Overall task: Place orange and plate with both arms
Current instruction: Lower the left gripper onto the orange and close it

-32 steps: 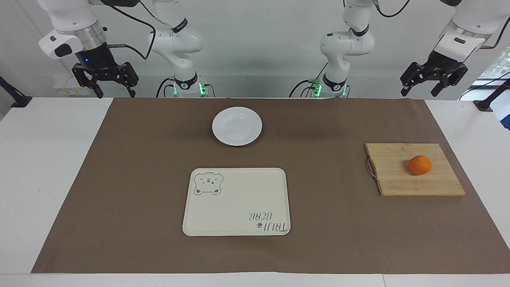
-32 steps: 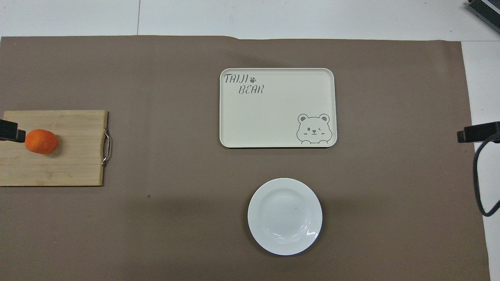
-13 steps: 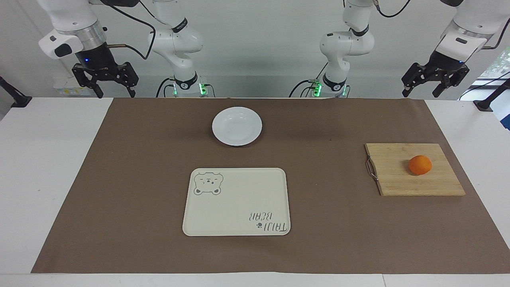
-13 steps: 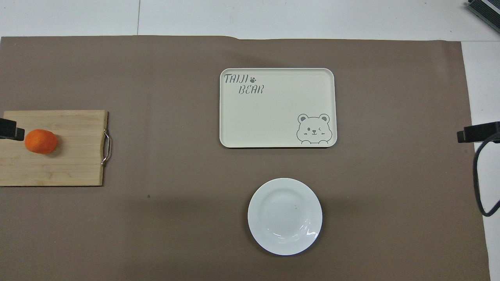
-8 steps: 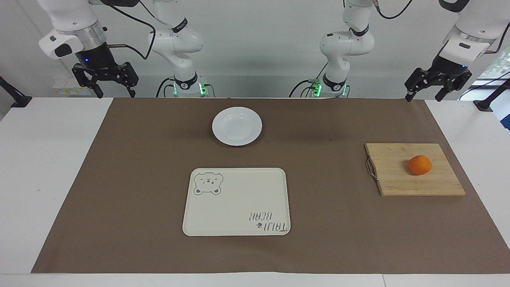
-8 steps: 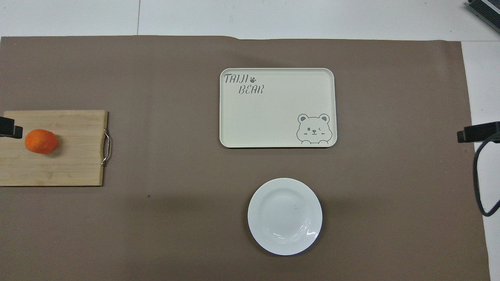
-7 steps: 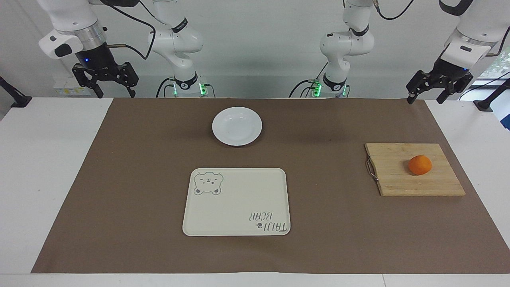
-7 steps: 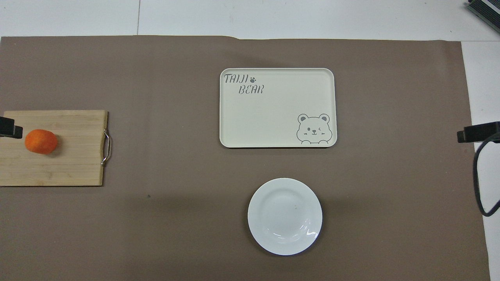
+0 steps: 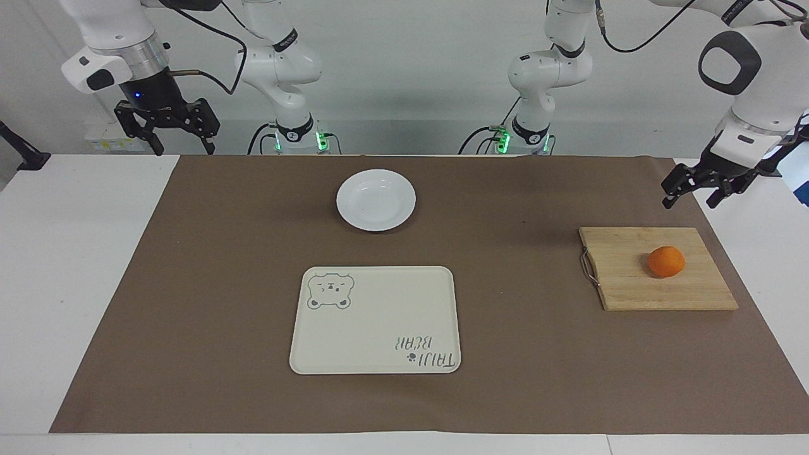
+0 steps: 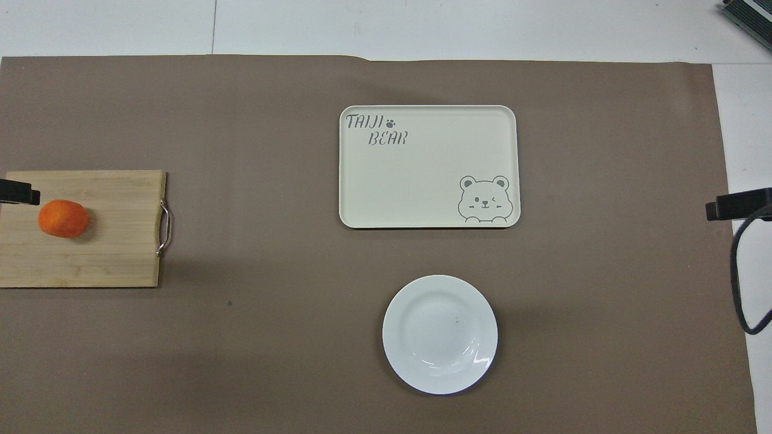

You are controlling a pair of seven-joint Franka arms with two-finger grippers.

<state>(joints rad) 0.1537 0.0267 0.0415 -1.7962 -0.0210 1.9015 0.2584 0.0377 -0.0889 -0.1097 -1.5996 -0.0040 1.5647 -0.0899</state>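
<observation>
The orange (image 9: 666,261) (image 10: 63,218) lies on a wooden cutting board (image 9: 626,272) (image 10: 114,235) toward the left arm's end of the table. My left gripper (image 9: 690,200) hangs open in the air over the board, clear of the orange. One black fingertip (image 10: 19,195) of it shows in the overhead view beside the orange. The white plate (image 9: 376,200) (image 10: 439,334) sits empty on the brown mat near the robots. My right gripper (image 9: 182,149) waits open, raised at the right arm's end of the table, holding nothing.
A cream bear-print tray (image 9: 379,316) (image 10: 422,175) lies empty on the mat, farther from the robots than the plate. The board has a metal handle (image 9: 588,268) on its side facing the tray. White tabletop borders the mat on both ends.
My left gripper has come down and forward from its raised spot toward the cutting board, staying open. The right arm, orange, plate and tray have not moved.
</observation>
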